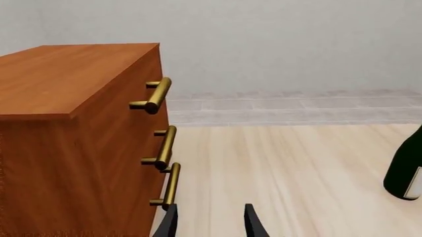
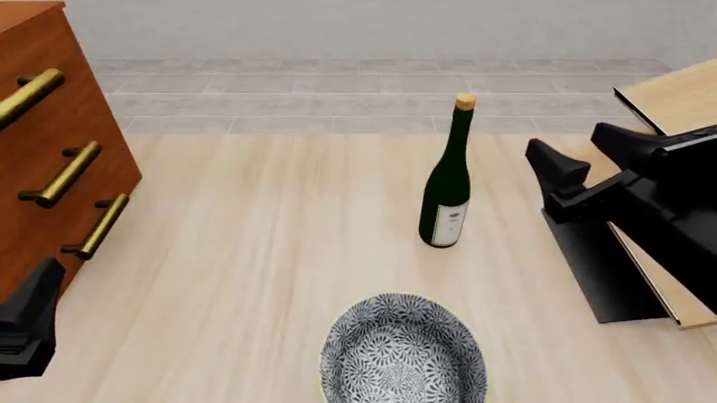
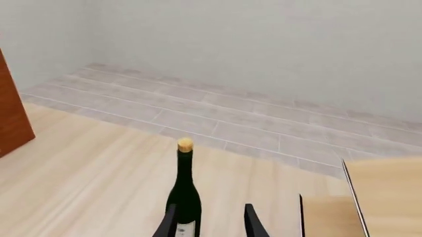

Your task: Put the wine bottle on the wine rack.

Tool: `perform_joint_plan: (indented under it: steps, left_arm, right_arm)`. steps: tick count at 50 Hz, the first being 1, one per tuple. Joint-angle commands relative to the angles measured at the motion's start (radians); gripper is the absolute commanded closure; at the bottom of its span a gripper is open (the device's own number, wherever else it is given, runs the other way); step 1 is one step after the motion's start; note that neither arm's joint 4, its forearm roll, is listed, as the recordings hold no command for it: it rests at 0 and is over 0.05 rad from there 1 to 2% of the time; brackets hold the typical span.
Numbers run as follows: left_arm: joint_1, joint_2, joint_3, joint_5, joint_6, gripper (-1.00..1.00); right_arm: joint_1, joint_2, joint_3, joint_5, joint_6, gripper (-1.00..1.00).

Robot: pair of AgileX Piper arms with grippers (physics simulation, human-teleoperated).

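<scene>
The wine bottle (image 2: pixel 448 180) stands upright on the table, dark green with a tan cork and a white label. My right gripper (image 2: pixel 583 155) is open and empty, to the right of the bottle and apart from it. In the right wrist view the bottle (image 3: pixel 184 190) stands ahead of the gripper (image 3: pixel 209 227), in line with one finger. The wine rack (image 2: pixel 670 99), pale wood panels on a black base, stands at the right behind my right arm. My left gripper (image 1: pixel 211 227) is open and empty beside the cabinet, low at the front left (image 2: pixel 28 315).
A reddish-brown drawer cabinet (image 2: pixel 45 168) with brass handles stands at the left; in the left wrist view the cabinet (image 1: pixel 66 123) is close beside the fingers. A patterned grey bowl (image 2: pixel 404 353) sits at the front middle. The bottle shows at the edge of the left wrist view (image 1: pixel 405 173).
</scene>
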Motion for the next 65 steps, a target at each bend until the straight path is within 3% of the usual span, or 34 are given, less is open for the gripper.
perform_joint_plan:
  steps: [1,41,65]
  left_arm:
    - [0.005,0.0,0.0,0.002,0.002,-1.0]
    - [0.011,0.0,0.0,0.017,0.006,-1.0]
    - [0.003,0.0,0.0,0.018,0.001,-1.0]
  right_arm:
    - [0.024,0.076,-0.039,-0.037,0.002,-1.0]
    - [0.051,0.282,-0.156,-0.127,0.025,-1.0]
    - [0.079,0.367,-0.241,-0.121,0.034,-1.0]
